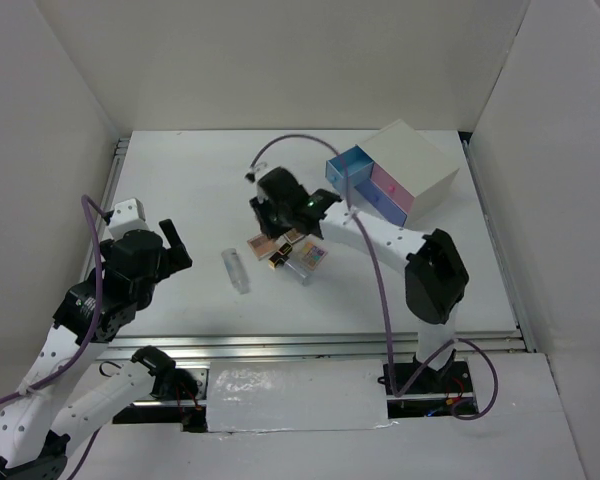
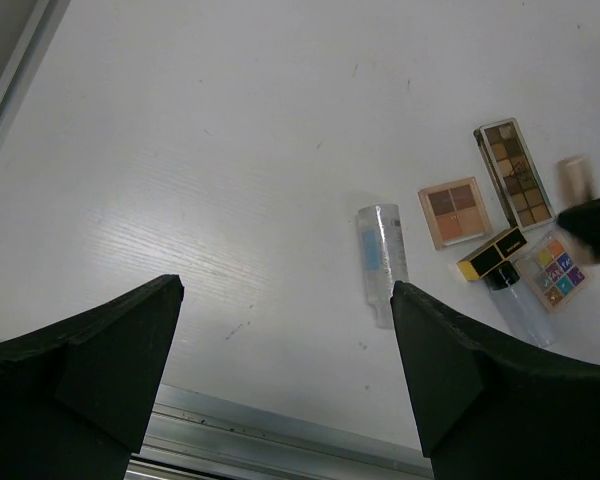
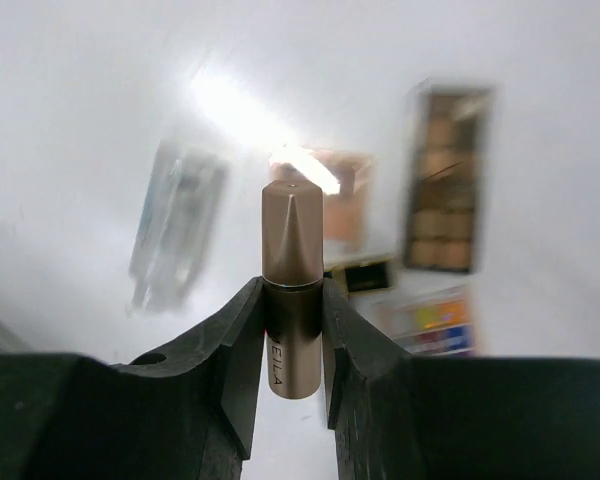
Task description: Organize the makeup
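My right gripper [image 3: 293,300] is shut on a slim beige-bronze tube [image 3: 292,270], held over the makeup cluster; from above that gripper [image 1: 280,215] sits just behind the cluster. Below it lie the peach palette [image 2: 455,212], the brown palette [image 2: 515,172], the gold-black lipstick [image 2: 490,253], the multicoloured palette [image 2: 555,272] and a clear black-capped tube [image 2: 520,300]. A clear tube with a blue label [image 2: 383,255] lies apart, left of them. My left gripper [image 2: 285,290] hangs open and empty near the table's front left, well away from the makeup.
A white box [image 1: 420,165] with blue and pink drawers stands at the back right, its blue drawer [image 1: 348,168] pulled out. White walls close in the table on three sides. A metal rail [image 2: 280,435] runs along the near edge.
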`<state>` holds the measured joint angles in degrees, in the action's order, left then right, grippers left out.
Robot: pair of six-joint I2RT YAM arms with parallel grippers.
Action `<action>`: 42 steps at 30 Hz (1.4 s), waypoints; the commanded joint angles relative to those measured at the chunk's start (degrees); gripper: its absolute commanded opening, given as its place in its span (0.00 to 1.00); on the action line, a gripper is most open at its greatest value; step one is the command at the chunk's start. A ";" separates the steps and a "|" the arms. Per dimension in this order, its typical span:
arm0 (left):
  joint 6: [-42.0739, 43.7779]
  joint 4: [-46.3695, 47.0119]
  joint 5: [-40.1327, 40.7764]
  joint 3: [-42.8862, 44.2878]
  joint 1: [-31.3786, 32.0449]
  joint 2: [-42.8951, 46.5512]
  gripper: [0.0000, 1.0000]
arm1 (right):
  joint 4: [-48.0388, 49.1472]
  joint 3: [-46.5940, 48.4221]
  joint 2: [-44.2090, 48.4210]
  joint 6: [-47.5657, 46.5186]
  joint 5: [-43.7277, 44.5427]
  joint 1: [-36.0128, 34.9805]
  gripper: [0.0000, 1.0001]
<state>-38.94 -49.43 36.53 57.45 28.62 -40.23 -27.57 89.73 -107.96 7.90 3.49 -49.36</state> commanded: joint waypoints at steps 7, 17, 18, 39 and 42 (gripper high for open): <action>1.59 1.88 -0.67 -0.24 -0.50 0.24 0.99 | -1.70 16.96 0.12 13.79 9.50 26.68 0.33; 1.76 2.14 -1.11 -0.41 -0.85 0.32 0.99 | -0.91 19.79 -3.48 26.19 14.62 33.10 0.34; 1.93 2.32 -1.37 -0.50 -0.85 0.41 0.99 | -0.38 19.34 -3.48 26.64 14.62 32.93 0.35; 2.64 2.85 -2.52 -0.58 -0.85 -0.03 0.99 | 4.09 15.83 -1.30 25.17 7.88 31.71 0.51; 2.55 2.76 -2.43 -0.50 -0.94 0.15 0.99 | 5.69 13.72 2.84 15.27 -2.64 27.84 0.55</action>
<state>-37.50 -48.75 34.17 57.21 28.14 -40.16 -26.09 104.20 -111.61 33.41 10.70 -17.34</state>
